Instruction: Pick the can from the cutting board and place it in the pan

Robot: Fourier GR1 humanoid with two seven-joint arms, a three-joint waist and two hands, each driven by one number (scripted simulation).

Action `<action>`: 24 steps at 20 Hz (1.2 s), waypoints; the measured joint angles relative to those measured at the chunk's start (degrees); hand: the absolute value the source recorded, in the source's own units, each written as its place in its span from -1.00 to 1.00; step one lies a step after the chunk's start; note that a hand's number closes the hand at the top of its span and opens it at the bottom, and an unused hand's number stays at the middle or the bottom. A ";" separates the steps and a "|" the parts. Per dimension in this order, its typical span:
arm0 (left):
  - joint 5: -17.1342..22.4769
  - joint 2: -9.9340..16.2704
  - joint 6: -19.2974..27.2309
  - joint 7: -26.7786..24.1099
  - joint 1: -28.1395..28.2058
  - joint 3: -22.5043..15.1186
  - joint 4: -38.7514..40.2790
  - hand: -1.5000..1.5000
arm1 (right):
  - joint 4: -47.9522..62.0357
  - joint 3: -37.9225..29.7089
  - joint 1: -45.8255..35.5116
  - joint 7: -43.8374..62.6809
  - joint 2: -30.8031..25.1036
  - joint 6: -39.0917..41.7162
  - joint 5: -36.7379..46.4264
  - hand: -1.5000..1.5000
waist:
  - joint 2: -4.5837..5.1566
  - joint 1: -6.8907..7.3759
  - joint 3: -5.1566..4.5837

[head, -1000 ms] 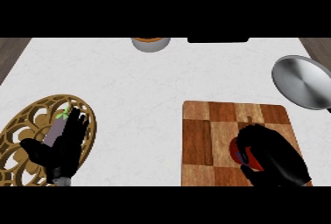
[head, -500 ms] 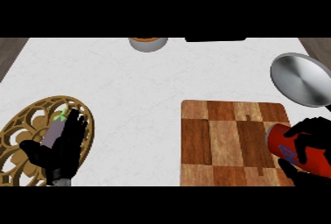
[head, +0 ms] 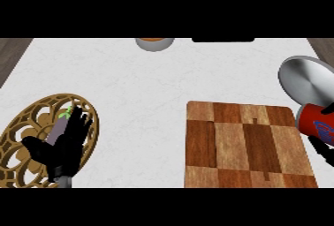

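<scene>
The red can [head: 316, 124] with a blue label hangs at the view's right edge, just below the silver pan [head: 305, 80] and right of the wooden cutting board [head: 243, 145]. My right hand [head: 324, 152] shows only as dark fingers under the can at the edge, curled round it. The board's top is bare. At the lower left my left hand [head: 62, 148] rests open, fingers up, over a gold trivet.
A gold openwork trivet [head: 26, 128] lies at the lower left with a purple eggplant [head: 61, 128] on it, partly behind my left hand. A grey bowl with orange contents [head: 154, 43] stands at the far edge, beside a dark object [head: 222, 39].
The can has risen off the cutting board in my right hand and moved right and up toward the pan. The left hand has stayed in place.
</scene>
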 measured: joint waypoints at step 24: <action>-1.70 -1.29 -1.21 2.36 -4.10 -1.61 0.36 0.00 | 72.29 -4.72 -38.95 -22.06 -3.02 -18.41 11.61 -1.00 | 2.02 4.70 0.12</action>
